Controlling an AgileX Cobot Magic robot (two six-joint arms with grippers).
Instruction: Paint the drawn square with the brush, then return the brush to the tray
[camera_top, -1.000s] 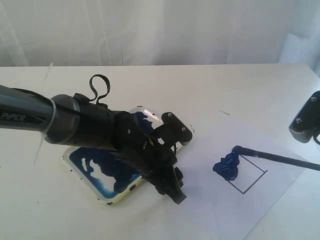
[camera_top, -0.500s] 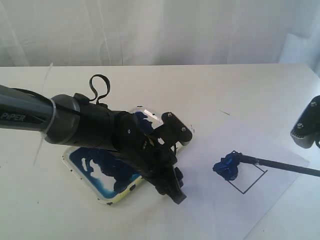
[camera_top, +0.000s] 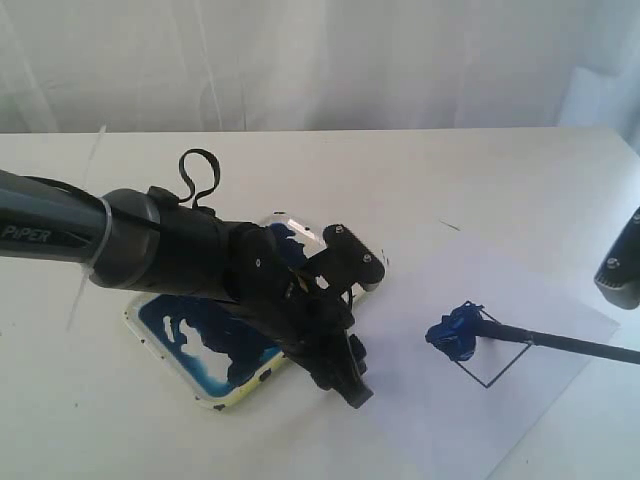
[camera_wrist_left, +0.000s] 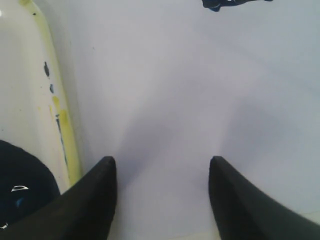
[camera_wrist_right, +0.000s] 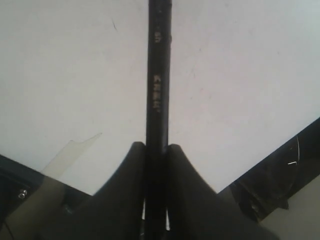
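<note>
My right claw (camera_wrist_right: 156, 150) is pinched tight on the brush (camera_top: 560, 343), with the handle clamped between both fingers, so I judge I am mid-painting. The square (camera_top: 495, 358) sits on the paper (camera_top: 500, 425) toward the right edge of the table (camera_top: 400, 180). Only its corner nearest the tray (camera_top: 215, 397) carries a blue blob; the rest is bare white. The brush tip is at that blob, touching or just above, I cannot tell which. My left claw (camera_wrist_left: 162, 172) hangs spread and empty, just beside the tray's rim, left of the table's middle. Next, I think, the tip must sweep across the blank part, keeping inside the outline. Returning the brush to the tray comes after that.
</note>
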